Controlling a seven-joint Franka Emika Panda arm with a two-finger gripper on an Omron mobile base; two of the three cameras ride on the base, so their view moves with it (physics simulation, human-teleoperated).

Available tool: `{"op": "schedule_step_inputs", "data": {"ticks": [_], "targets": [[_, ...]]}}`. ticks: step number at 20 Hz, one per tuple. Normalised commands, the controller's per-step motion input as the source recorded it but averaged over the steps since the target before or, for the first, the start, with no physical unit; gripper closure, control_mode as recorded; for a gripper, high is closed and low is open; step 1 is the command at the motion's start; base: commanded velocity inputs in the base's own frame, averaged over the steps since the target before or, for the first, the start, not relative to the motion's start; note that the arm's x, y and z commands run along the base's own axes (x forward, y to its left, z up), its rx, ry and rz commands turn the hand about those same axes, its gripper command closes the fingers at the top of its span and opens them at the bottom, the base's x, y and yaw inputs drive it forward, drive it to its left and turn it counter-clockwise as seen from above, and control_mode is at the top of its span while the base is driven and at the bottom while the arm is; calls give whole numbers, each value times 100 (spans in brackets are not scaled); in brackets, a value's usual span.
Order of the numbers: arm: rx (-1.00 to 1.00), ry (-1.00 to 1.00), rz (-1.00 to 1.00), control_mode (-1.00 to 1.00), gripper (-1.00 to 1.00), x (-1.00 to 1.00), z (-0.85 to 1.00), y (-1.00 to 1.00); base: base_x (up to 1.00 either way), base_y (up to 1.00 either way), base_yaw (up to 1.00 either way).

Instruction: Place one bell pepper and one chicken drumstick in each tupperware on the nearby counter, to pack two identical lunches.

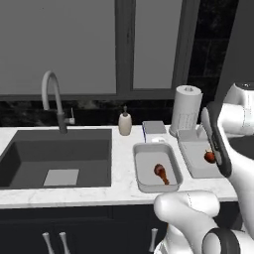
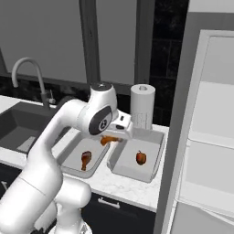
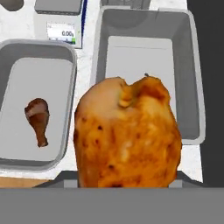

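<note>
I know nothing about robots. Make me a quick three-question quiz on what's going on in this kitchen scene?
1. True or false: both tubs already hold a drumstick.
2. What does the end effector carry?
3. Which tub holds the bell pepper: A, the tub nearer the sink, or B, the tub nearer the paper towel roll?

Key:
1. False. The dark drumstick lies in the left tub; the right tub has just the pepper.
2. The orange drumstick, over the gap between the tubs, from the right base view.
3. B.
</note>
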Motion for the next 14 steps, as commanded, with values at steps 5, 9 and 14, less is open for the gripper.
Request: {"op": "schedule_step_inputs", "data": {"ticks": [5, 9, 14], "targets": [[7, 23, 0, -100, 100, 100, -79, -50, 0, 0, 0], [5, 18, 0, -100, 100, 100, -86, -53, 0, 0, 0], [1, 4, 0, -100, 100, 100, -66, -12, 0, 0, 0]]}}
